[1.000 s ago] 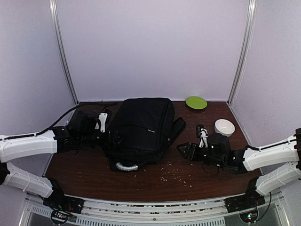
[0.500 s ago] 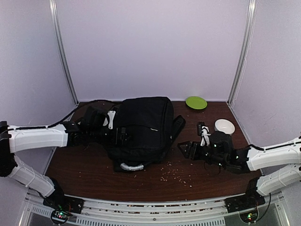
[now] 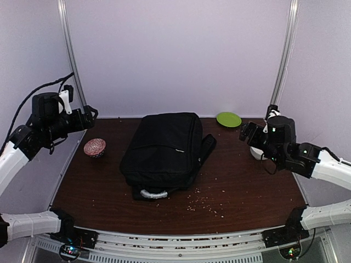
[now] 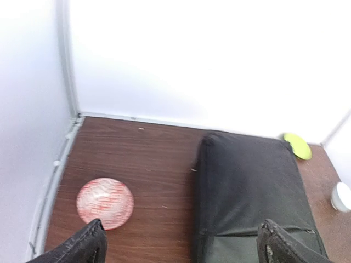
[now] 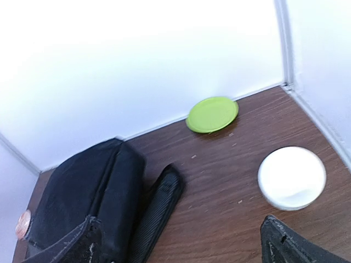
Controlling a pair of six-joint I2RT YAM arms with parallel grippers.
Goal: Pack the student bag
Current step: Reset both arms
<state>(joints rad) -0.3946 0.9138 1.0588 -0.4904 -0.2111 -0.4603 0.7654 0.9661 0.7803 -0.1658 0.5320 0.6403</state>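
The student bag [image 3: 164, 148] is a large black backpack lying flat at the table's middle, its pale grey handle [image 3: 148, 193] toward the near edge and a strap [image 3: 207, 147] on its right. It appears zipped shut. My left gripper [image 3: 90, 114] hangs high at the left, open and empty; in its wrist view [image 4: 184, 249] the bag [image 4: 249, 186] lies below and to the right. My right gripper [image 3: 245, 131] is raised at the right, open and empty; in its wrist view [image 5: 184, 246] the bag [image 5: 82, 197] and strap [image 5: 156, 208] show at left.
A red patterned bowl [image 3: 94, 147] sits left of the bag, also seen in the left wrist view [image 4: 105, 201]. A green plate [image 3: 228, 119] lies at the back right. A white bowl [image 5: 292, 177] stands at the right, under the right arm. Crumbs [image 3: 205, 203] are scattered near the front.
Both arms have lifted from the table and drawn back from the bag's sides to raised positions. The red bowl is now uncovered at the left.
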